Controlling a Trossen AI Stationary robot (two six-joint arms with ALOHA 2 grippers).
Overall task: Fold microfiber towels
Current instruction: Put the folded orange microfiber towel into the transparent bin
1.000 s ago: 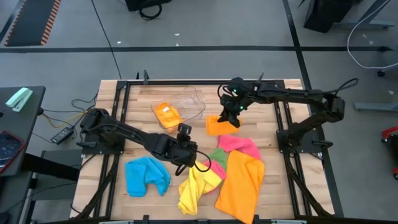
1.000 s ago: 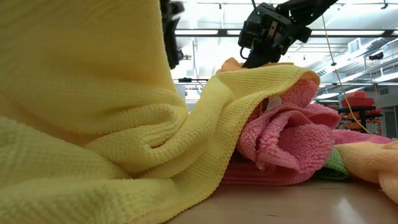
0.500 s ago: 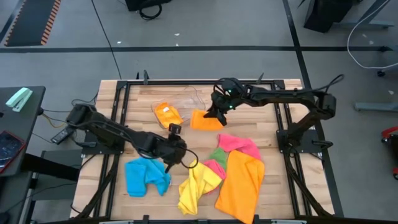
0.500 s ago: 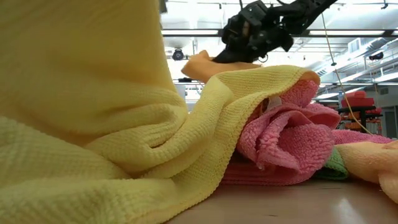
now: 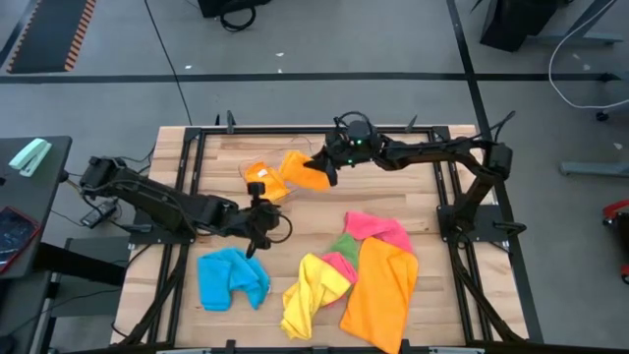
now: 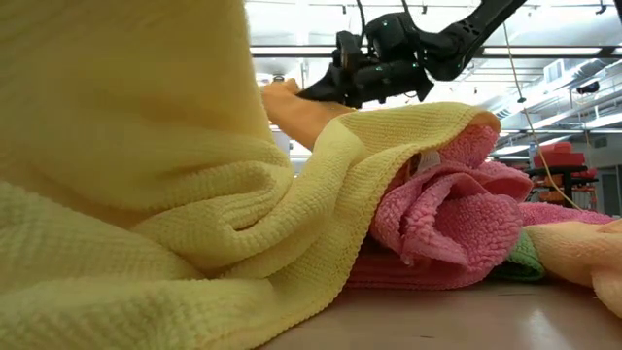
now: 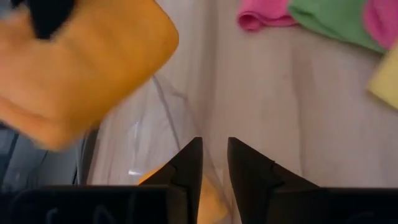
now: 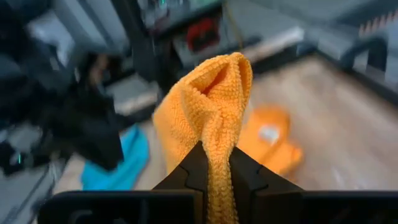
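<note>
Orange folded towel (image 5: 301, 169) hangs pinched in the right gripper (image 5: 325, 169) above the tub (image 5: 295, 155).

No lettering, labels, brand marks or numbers can be read anywhere here (a small white tag shows on the folded orange towel (image 8: 271, 142) in the tub, too blurred to tell any writing).

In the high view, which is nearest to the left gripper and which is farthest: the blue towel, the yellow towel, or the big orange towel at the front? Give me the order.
Measured from the left gripper:
1. Blue towel, just in front of it, on the left side of the table.
2. Yellow towel, near the front middle.
3. Big orange towel, front right, farthest.
</note>
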